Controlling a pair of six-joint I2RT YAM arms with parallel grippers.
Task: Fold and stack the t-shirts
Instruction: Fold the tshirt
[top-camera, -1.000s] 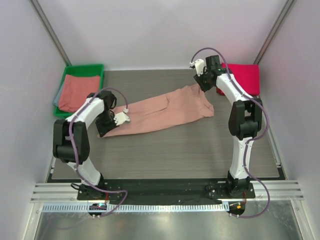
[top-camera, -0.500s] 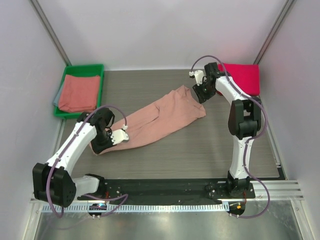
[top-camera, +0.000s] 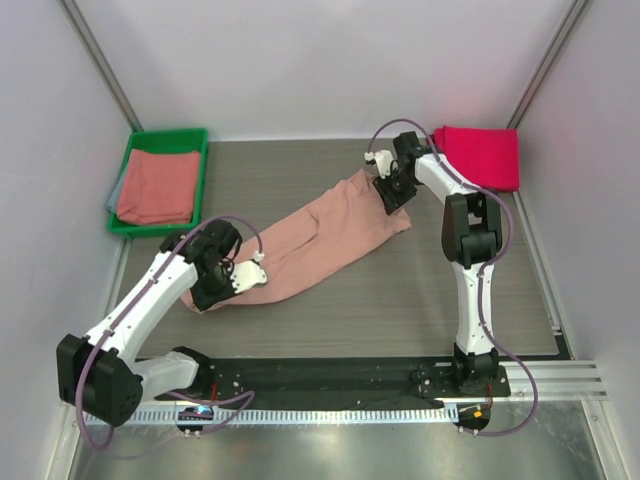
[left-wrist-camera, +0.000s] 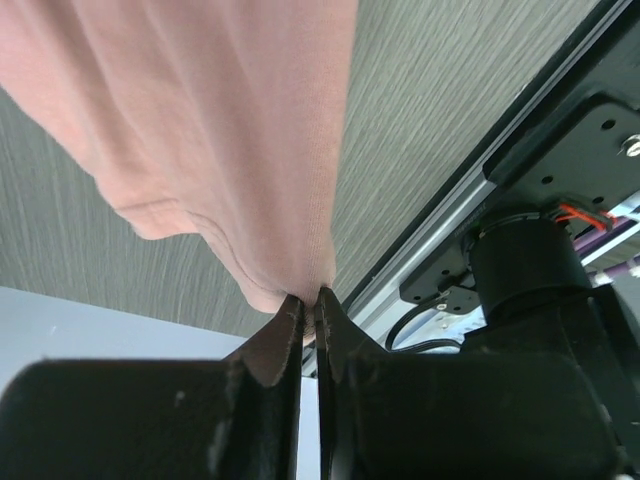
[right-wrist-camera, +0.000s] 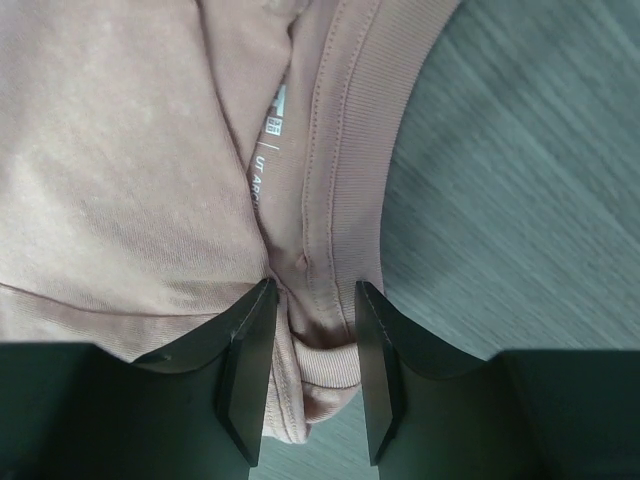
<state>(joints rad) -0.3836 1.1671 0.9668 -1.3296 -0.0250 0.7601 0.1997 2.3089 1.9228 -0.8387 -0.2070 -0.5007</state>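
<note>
A salmon-pink t-shirt (top-camera: 320, 235) lies stretched out diagonally across the grey table, bunched into a long strip. My left gripper (top-camera: 213, 293) is at its near-left end. In the left wrist view that gripper (left-wrist-camera: 310, 300) is shut on a fold of the shirt's edge (left-wrist-camera: 220, 120). My right gripper (top-camera: 391, 196) is at the far-right end. Its jaws (right-wrist-camera: 315, 290) stand a little apart with the ribbed collar (right-wrist-camera: 345, 150) lying loose between them. A folded magenta t-shirt (top-camera: 482, 156) lies at the back right corner.
A green bin (top-camera: 135, 150) at the back left holds folded salmon and grey shirts (top-camera: 158, 185). The black rail (top-camera: 330, 370) and arm bases run along the near edge. Side walls close in on both sides.
My left gripper has pulled the shirt's near end toward the front. The right gripper has shifted toward the front, and the shirt now lies more steeply diagonal.
</note>
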